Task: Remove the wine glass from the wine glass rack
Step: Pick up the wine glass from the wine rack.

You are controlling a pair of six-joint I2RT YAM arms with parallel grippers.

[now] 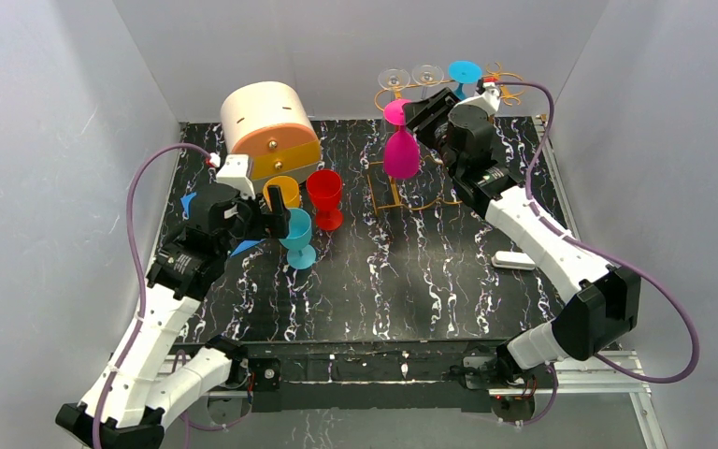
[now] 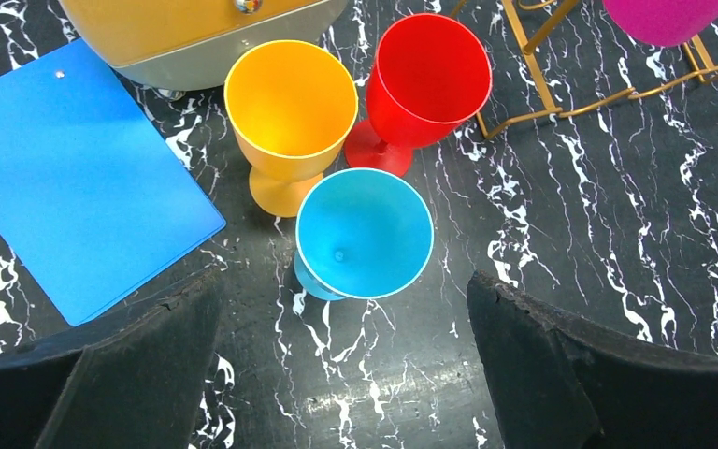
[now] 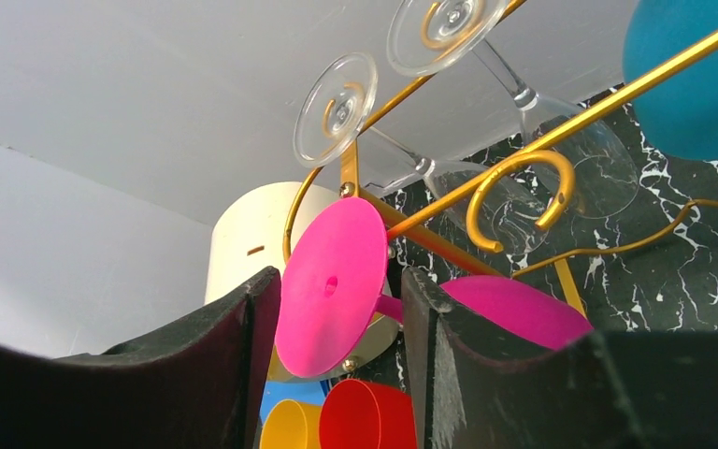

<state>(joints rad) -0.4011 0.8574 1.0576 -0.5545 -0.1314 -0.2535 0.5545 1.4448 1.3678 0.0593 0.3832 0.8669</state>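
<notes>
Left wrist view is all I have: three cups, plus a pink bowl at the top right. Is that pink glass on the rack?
Observer: Yes. The pink wine glass hangs upside down, its foot on the top rails of the wine glass rack.
Operator: Right arm?
Observer: The right gripper is up at the rail, one finger on each side of the pink foot. I can't confirm contact.
Operator: Anything else hanging?
Observer: Two clear glasses and a blue glass, farther back on the same rack.
</notes>
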